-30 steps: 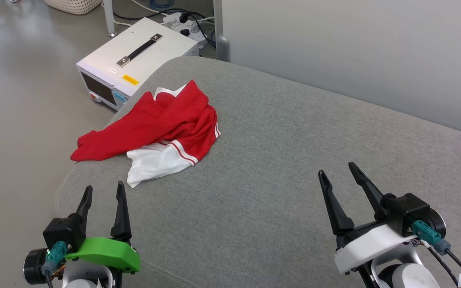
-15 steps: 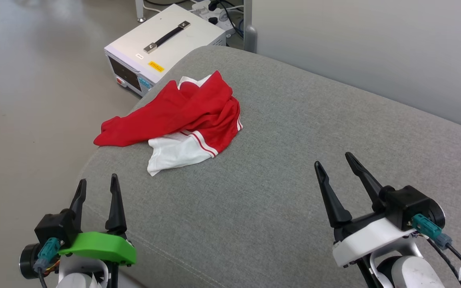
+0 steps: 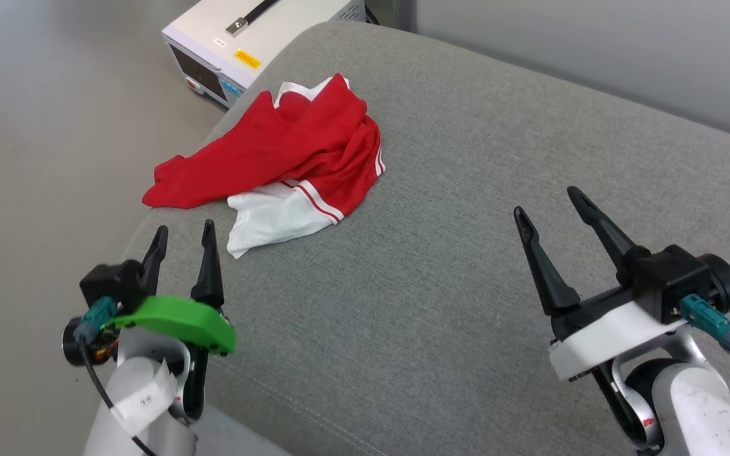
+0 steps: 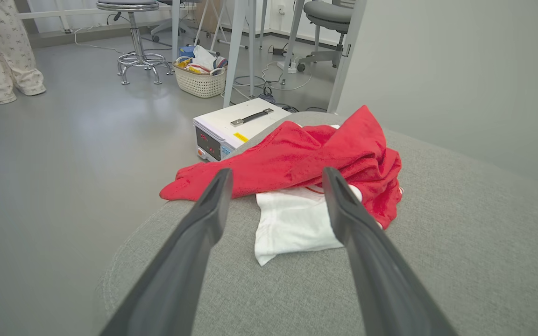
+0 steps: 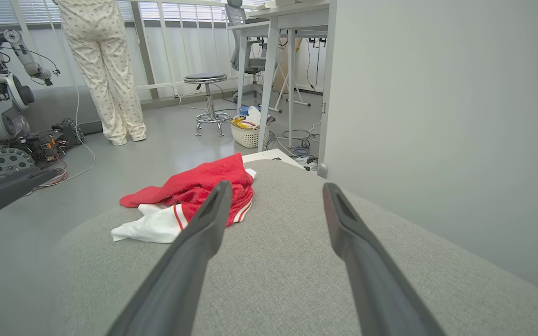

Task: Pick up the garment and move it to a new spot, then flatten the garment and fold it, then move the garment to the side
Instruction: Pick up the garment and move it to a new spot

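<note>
The garment [image 3: 282,152] sits crumpled at the far-left edge of the grey cushion [image 3: 466,190], both grippers wide and empty! Left gripper [image 3: 185,226] is nearest; I'd bite the thick red bunch, not the loose white sleeve [image 3: 270,218]. Right gripper [image 3: 545,200] hangs well apart.

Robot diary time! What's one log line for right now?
stage: before pickup | garment: crumpled on grey cushion, untouched | left hand: open, empty, nearer garment | right hand: open, empty
</note>
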Available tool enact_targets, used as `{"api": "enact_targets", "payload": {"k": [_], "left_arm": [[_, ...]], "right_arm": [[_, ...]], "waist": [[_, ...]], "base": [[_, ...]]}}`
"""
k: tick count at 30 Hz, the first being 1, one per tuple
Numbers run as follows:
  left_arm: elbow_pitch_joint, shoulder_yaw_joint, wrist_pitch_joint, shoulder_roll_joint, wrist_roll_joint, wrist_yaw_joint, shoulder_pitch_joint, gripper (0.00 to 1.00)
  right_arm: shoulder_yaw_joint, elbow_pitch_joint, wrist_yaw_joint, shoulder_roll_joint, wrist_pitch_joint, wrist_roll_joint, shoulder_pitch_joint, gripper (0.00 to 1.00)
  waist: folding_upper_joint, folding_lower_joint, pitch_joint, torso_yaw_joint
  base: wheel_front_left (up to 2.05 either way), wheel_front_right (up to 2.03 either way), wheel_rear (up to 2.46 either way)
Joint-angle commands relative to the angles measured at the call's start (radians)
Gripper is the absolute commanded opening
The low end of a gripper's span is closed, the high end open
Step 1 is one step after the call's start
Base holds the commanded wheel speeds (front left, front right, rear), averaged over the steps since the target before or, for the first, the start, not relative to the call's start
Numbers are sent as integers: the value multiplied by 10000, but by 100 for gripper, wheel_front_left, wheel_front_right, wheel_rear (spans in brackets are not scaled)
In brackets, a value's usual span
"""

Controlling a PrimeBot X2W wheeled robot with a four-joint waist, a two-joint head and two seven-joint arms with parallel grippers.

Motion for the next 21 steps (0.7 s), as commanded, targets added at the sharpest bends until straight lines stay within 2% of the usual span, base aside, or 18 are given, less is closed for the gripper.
{"api": "enact_targets", "payload": {"k": [1, 9, 21], "left_arm": [[265, -172, 149, 137, -189, -73, -604, 100], [1627, -1550, 1520, 1039, -1323, -116, -2798, 100], [3601, -3812, 4011, 2756, -3277, -119, -5358, 100]], "right_arm": [[-34, -170, -7, -129, 119, -91, -266, 100], [-202, -690, -7, -499, 520, -89, -801, 100], [-256, -910, -7, -551, 554, -53, -1271, 100]], "waist": [[0, -1, 707, -331], [0, -1, 1860, -1056], [0, -1, 3143, -1955]], "base": [[0, 0, 0], [0, 0, 0], [0, 0, 0]]}}
